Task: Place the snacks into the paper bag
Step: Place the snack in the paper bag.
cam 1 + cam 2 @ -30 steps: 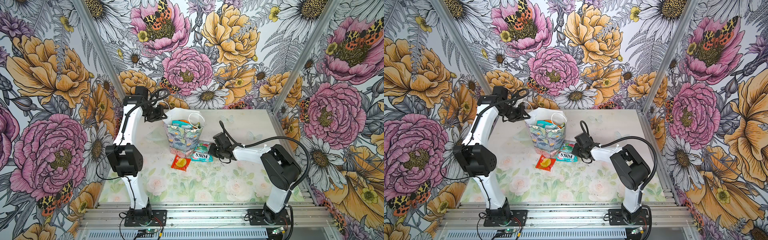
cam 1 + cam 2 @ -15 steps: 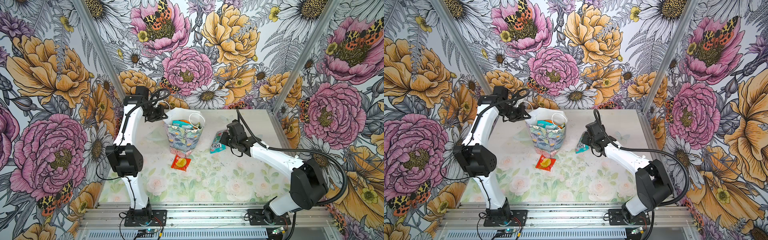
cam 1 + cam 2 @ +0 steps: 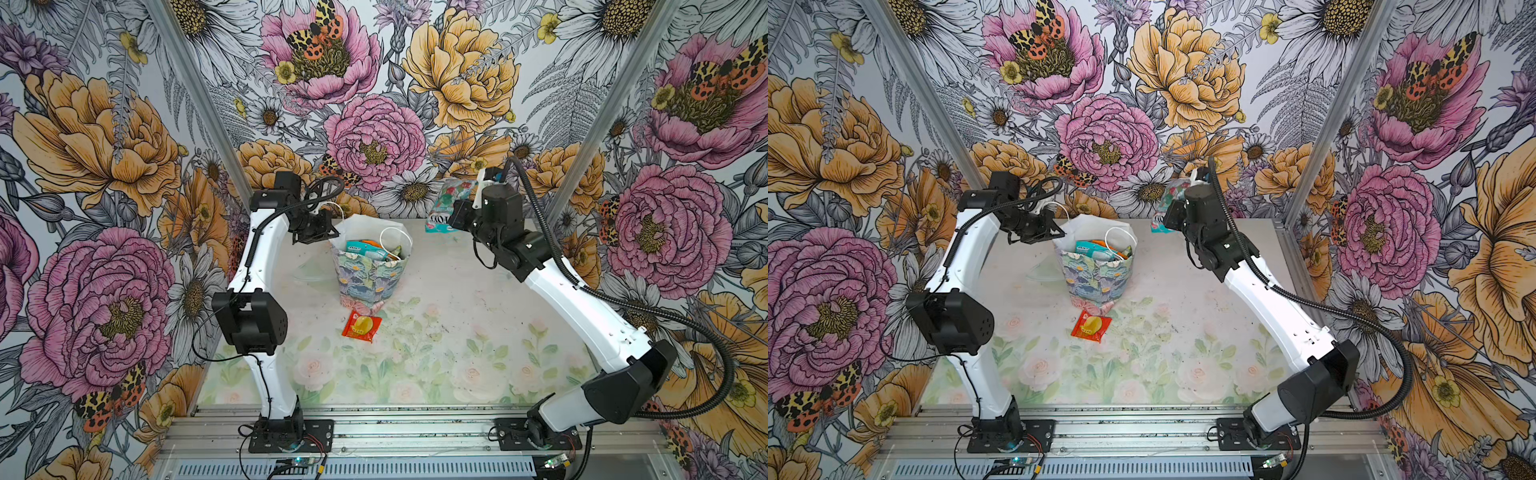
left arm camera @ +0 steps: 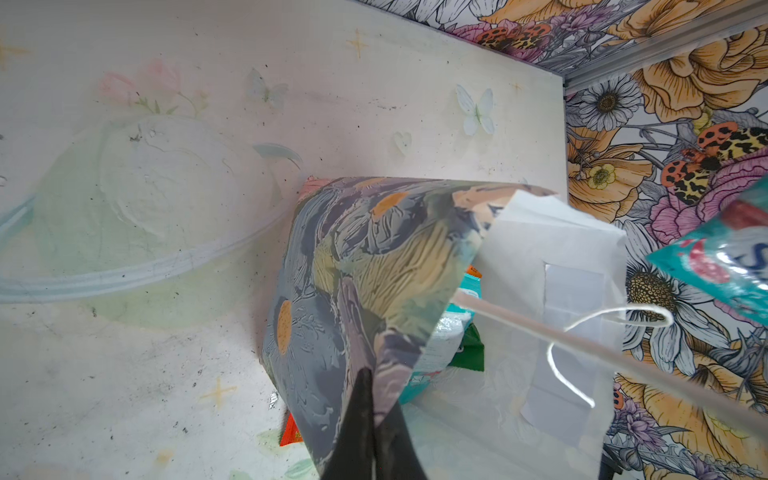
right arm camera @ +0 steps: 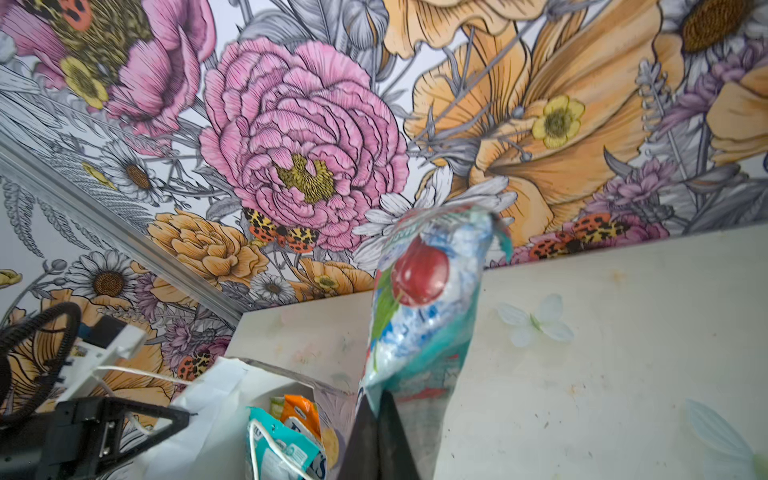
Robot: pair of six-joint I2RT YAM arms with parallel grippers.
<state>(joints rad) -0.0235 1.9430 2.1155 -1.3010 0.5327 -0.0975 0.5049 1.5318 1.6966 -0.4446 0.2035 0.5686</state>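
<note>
The paper bag [image 3: 365,278] [image 3: 1096,276] stands upright mid-table, its mouth held wide. My left gripper [image 3: 330,232] [image 4: 372,382] is shut on the bag's rim [image 4: 353,270] at its back-left corner. Several snacks [image 3: 368,249] [image 5: 286,440] lie inside, teal and orange ones on top. My right gripper [image 3: 457,216] [image 5: 376,399] is shut on a teal snack packet [image 3: 449,203] [image 3: 1169,203] [image 5: 424,307], which hangs in the air to the right of the bag and higher than its mouth. A red-orange snack packet [image 3: 361,326] [image 3: 1091,326] lies flat on the table just in front of the bag.
A pale round design is printed on the table top left of the bag. Flowered walls close the back and both sides. The bag's white cord handles [image 3: 392,241] stick up over its mouth.
My right arm has lifted the teal packet off the table beside the bag and carried it up and back to the right. The left arm and bag have stayed still.
</note>
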